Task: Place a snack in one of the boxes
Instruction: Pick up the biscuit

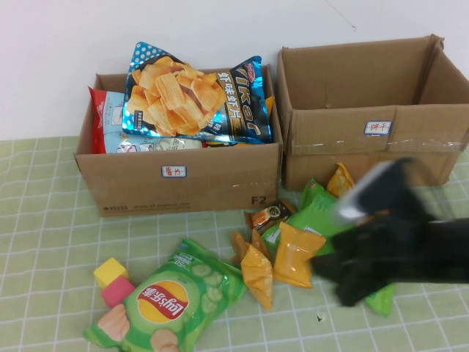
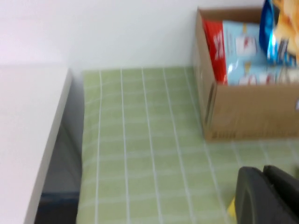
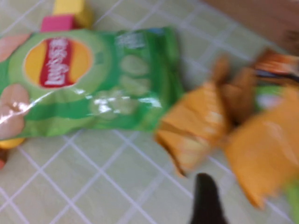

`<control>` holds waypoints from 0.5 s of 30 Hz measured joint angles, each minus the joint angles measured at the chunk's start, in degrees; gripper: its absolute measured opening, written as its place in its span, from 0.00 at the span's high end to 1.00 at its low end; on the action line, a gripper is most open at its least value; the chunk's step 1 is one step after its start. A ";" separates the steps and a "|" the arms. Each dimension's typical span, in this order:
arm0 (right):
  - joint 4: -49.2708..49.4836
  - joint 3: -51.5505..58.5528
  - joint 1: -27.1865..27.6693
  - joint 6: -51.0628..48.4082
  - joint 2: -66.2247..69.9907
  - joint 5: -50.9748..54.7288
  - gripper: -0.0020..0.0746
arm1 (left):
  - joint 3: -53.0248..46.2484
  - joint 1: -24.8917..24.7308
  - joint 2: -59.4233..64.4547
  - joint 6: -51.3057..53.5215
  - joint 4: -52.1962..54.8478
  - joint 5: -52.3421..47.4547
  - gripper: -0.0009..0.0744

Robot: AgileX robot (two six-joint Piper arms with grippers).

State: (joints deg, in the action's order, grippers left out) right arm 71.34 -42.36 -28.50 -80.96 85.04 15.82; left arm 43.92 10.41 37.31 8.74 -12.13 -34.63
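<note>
1. The right gripper point(image 1: 350, 282) hangs blurred over the snack pile near the table's front right; its fingers stand fairly wide
2. The left gripper point(image 2: 268, 196) sits closed, empty, over the green checked cloth point(image 2: 140, 140) by the table's left edge
3. Orange packets point(image 1: 282, 257) lie just beside a green Lay's bag point(image 1: 172, 301)
4. The left box point(image 1: 183, 180) holds a blue chip bag point(image 1: 194, 99); the right box point(image 1: 366, 110) stands at the back right edge

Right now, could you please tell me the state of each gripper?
Left gripper: closed, empty, high up at the front left.
Right gripper: over the orange packets; open.
</note>
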 joint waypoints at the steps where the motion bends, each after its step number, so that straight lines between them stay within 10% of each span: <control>1: 0.45 -1.31 -1.34 -1.15 2.08 -0.43 0.45 | -1.44 0.00 -1.31 0.22 0.59 -0.77 0.99; 15: 4.13 -15.87 -9.43 -3.78 22.16 -6.72 0.32 | -19.25 0.00 -7.04 2.07 4.41 -5.71 0.99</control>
State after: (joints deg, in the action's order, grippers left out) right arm 75.48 -58.23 -37.93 -84.74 107.20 9.10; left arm 24.67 10.41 30.27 10.81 -7.72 -40.34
